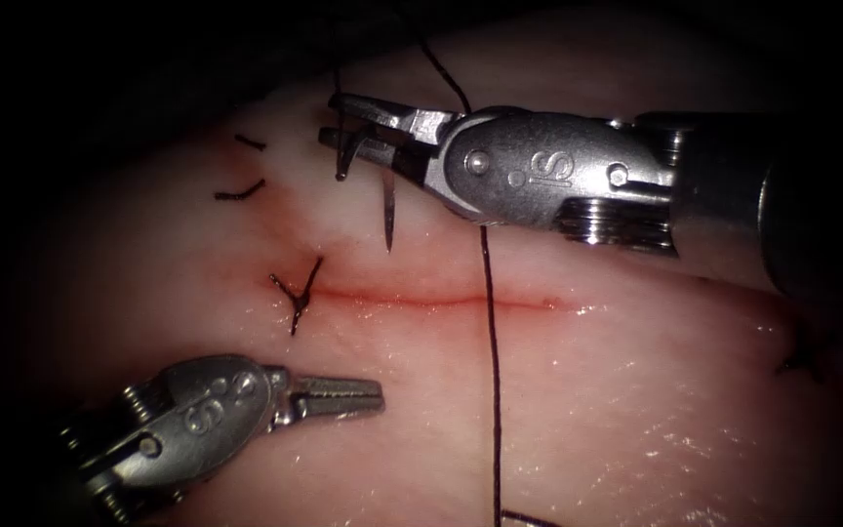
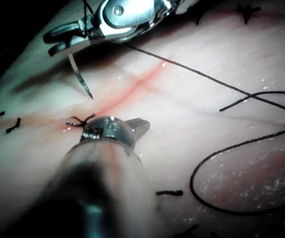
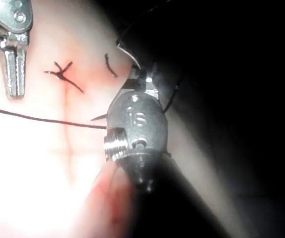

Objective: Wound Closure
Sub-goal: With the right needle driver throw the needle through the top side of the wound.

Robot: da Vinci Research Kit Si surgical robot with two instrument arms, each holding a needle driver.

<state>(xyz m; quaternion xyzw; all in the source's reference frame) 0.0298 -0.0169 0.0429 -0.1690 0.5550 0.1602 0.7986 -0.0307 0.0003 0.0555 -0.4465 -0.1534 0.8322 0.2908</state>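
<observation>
Upper centre of the endoscope frame: right tool [image 1: 363,132], ribbed steel jaws clamped on the curved needle [image 1: 387,210] near its back end, point hanging free just above the tissue [image 1: 636,390], clear of the cut [image 1: 441,298]. Lower left: left tool [image 1: 343,395], jaws pressed together, holding nothing, lying level over glistening pale tissue below the cut. At the cut's left end, a knotted stitch [image 1: 297,293] with short splayed tails. Black thread [image 1: 490,371] dropping straight from the right tool across the thin red cut. Upper left: two cut ends [image 1: 241,190].
</observation>
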